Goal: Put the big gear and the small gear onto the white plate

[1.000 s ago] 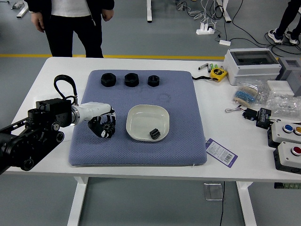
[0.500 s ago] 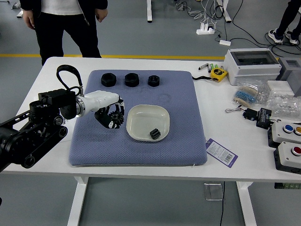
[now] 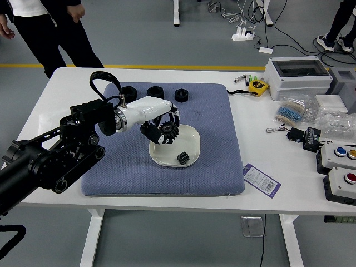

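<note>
1. The left robot hand [image 3: 147,111] is gripping the big gear [image 3: 168,131] with curled fingers, holding it over the upper left part of the white plate [image 3: 189,146] (the view is not showing whether gear and plate are touching).
2. The small gear [image 3: 183,159] is lying on the plate, near its lower edge.
3. The plate is resting on the blue mat [image 3: 217,167]; three black nuts [image 3: 181,95] are sitting beyond it.
4. A person [image 3: 47,36] is standing at the far left, hands hanging down.

Small gear [image 3: 183,158] (black) on white plate [image 3: 165,156]
</note>
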You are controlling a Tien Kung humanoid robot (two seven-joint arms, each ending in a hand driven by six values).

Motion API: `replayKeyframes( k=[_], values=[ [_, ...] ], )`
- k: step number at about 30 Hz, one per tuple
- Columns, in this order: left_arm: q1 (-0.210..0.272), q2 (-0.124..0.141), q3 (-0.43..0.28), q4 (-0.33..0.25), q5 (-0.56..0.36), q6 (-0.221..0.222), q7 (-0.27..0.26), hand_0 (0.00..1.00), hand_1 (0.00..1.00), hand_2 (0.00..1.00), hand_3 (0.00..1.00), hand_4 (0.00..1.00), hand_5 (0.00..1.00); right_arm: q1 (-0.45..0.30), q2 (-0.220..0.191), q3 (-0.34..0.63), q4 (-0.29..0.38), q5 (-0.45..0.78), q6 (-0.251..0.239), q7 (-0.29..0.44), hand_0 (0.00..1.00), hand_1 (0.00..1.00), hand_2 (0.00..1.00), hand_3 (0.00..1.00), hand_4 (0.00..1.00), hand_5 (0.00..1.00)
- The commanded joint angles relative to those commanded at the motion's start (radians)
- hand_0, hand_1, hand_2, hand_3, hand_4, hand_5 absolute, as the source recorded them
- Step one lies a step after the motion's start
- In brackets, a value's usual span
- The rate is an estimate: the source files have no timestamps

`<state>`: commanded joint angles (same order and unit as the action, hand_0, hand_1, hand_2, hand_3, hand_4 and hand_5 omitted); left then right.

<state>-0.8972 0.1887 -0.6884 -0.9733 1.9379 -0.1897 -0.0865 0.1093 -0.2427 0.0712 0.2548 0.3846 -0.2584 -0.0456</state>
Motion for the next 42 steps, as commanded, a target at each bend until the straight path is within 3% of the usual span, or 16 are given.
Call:
replayKeyframes(
  k=[2, 3, 14, 15, 17, 19, 20, 25, 26, 35, 42],
  values=[
    [-0.011, -0.022, 0.014, 0.032, 0.026, 0.006, 0.000, 0.355, 0.315, 0.387, 0.484, 0.495, 0.002, 0.004, -0.001, 0.001, 0.001, -0.004, -0.001, 0.000, 0.661, 0.649, 0.729, 0.590, 0.791, 0.717],
    [-0.014, -0.029, 0.016, 0.045, 0.034, 0.008, 0.001, 0.388, 0.413, 0.473, 0.543, 0.452, 0.002, 0.005, -0.001, 0.002, 0.001, -0.005, -0.001, -0.001, 0.661, 0.649, 0.729, 0.589, 0.791, 0.717],
    [-0.054, -0.119, 0.028, 0.221, 0.062, 0.021, 0.040, 0.393, 0.444, 0.507, 0.553, 0.440, 0.002, 0.015, -0.005, 0.015, 0.004, -0.033, -0.005, -0.006, 0.661, 0.649, 0.730, 0.590, 0.791, 0.716],
    [-0.056, -0.122, 0.027, 0.225, 0.062, 0.018, 0.043, 0.429, 0.517, 0.575, 0.572, 0.596, 0.054, 0.015, -0.005, 0.016, 0.004, -0.034, -0.005, -0.007, 0.658, 0.649, 0.729, 0.590, 0.791, 0.716],
    [-0.060, -0.130, 0.026, 0.236, 0.053, -0.003, 0.057, 0.429, 0.517, 0.575, 0.572, 0.596, 0.054, 0.012, -0.006, 0.018, 0.004, -0.036, -0.005, -0.007, 0.658, 0.649, 0.729, 0.590, 0.791, 0.716],
    [-0.061, -0.135, 0.025, 0.243, 0.045, -0.013, 0.062, 0.429, 0.517, 0.575, 0.572, 0.596, 0.054, 0.010, -0.005, 0.019, 0.004, -0.039, -0.005, -0.008, 0.658, 0.649, 0.729, 0.590, 0.791, 0.716],
    [-0.060, -0.137, 0.025, 0.244, 0.043, -0.016, 0.064, 0.547, 0.676, 0.746, 0.618, 0.898, 0.217, 0.009, -0.005, 0.020, 0.004, -0.040, -0.006, -0.008, 0.659, 0.649, 0.730, 0.590, 0.793, 0.714],
    [-0.056, -0.137, 0.037, 0.250, -0.023, -0.073, 0.079, 0.547, 0.676, 0.746, 0.618, 0.898, 0.217, 0.002, -0.003, 0.020, 0.003, -0.039, -0.006, -0.008, 0.659, 0.649, 0.730, 0.590, 0.793, 0.714],
    [-0.055, -0.136, 0.038, 0.250, -0.029, -0.072, 0.074, 0.658, 0.759, 0.813, 0.663, 0.941, 0.294, 0.001, -0.003, 0.020, 0.003, -0.039, -0.006, -0.008, 0.660, 0.649, 0.730, 0.589, 0.793, 0.714],
    [-0.051, -0.141, 0.035, 0.261, -0.022, -0.042, 0.061, 0.696, 0.792, 0.857, 0.706, 0.948, 0.301, -0.005, -0.003, 0.023, 0.003, -0.046, -0.006, -0.009, 0.659, 0.649, 0.730, 0.589, 0.793, 0.713],
    [-0.047, -0.133, 0.010, 0.230, -0.005, -0.036, 0.066, 0.712, 0.806, 0.867, 0.728, 0.963, 0.335, -0.006, -0.002, 0.017, 0.003, -0.033, -0.005, -0.005, 0.659, 0.649, 0.729, 0.589, 0.793, 0.713]
  ],
)
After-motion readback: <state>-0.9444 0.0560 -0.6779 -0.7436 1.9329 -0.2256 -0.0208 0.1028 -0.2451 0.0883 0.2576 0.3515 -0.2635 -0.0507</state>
